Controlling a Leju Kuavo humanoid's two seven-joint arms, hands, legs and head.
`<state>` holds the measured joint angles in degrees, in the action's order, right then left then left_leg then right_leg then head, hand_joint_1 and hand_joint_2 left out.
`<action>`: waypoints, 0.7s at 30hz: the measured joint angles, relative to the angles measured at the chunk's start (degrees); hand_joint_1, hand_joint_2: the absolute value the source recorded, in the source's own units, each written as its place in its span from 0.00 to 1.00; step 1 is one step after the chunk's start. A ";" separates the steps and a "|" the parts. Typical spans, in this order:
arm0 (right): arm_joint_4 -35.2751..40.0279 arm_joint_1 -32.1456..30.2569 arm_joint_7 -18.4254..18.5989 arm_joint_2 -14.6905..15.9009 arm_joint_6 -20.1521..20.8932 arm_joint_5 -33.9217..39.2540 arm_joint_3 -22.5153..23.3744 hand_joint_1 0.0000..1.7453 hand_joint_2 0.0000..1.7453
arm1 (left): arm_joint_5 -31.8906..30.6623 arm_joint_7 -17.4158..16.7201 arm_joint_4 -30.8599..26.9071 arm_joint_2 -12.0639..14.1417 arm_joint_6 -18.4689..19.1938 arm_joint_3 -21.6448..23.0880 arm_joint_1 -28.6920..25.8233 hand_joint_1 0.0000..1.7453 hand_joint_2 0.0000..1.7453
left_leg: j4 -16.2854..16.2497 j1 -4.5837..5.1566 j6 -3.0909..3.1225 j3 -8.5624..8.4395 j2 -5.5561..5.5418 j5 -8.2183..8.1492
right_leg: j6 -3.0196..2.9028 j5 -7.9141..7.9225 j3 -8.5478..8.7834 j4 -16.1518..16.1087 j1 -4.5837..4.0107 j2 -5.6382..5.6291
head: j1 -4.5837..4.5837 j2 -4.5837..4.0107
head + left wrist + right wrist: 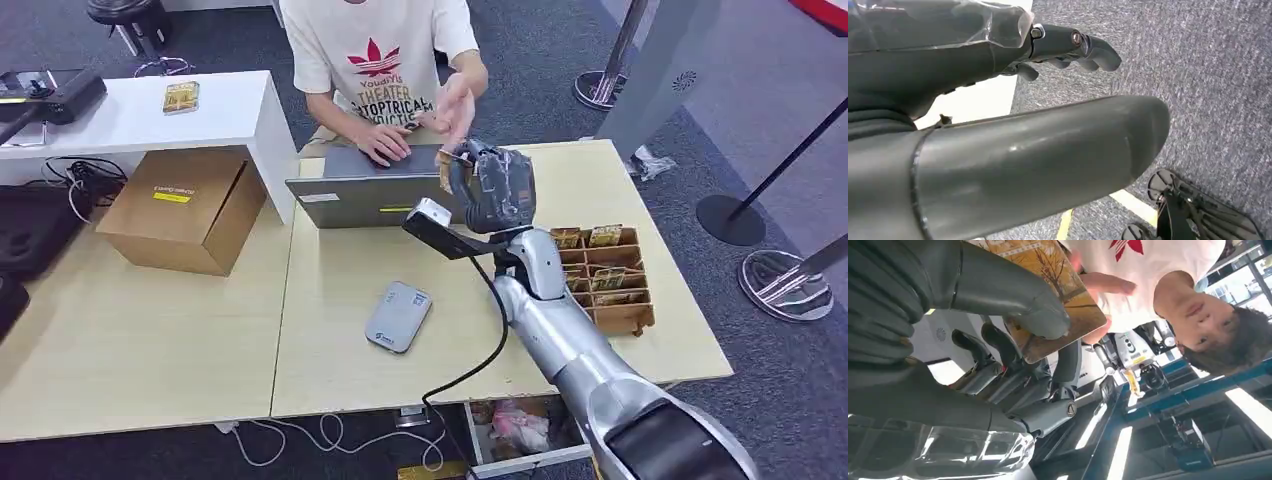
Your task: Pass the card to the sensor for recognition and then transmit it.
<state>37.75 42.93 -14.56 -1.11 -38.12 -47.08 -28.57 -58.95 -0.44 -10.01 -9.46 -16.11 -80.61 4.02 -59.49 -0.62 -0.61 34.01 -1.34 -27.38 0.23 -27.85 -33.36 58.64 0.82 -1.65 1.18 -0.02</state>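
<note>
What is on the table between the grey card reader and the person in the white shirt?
In the head view, an open laptop stands between the grey card reader and the person, whose one hand rests on it.

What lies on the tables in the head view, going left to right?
Black device → small packet → cardboard box → laptop → grey sensor → right hand holding the card → card rack.
</note>
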 joint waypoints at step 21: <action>14.38 -2.40 -3.21 0.68 18.93 18.86 2.43 0.96 1.00 | 1.09 1.20 0.00 -1.31 -0.11 -1.05 0.03 0.00 0.00 | 0.00 0.00 0.00 -0.02 0.02 0.00 | 0.00 0.00 -0.03 0.00 0.00 -0.02 | 0.00 0.00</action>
<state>52.13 40.53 -17.77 -0.44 -19.19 -28.21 -26.14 -57.86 0.76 -10.01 -10.78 -16.22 -81.66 4.05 -59.49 -0.62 -0.61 33.99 -1.32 -27.38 0.23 -27.85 -33.39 58.64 0.82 -1.66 1.18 -0.02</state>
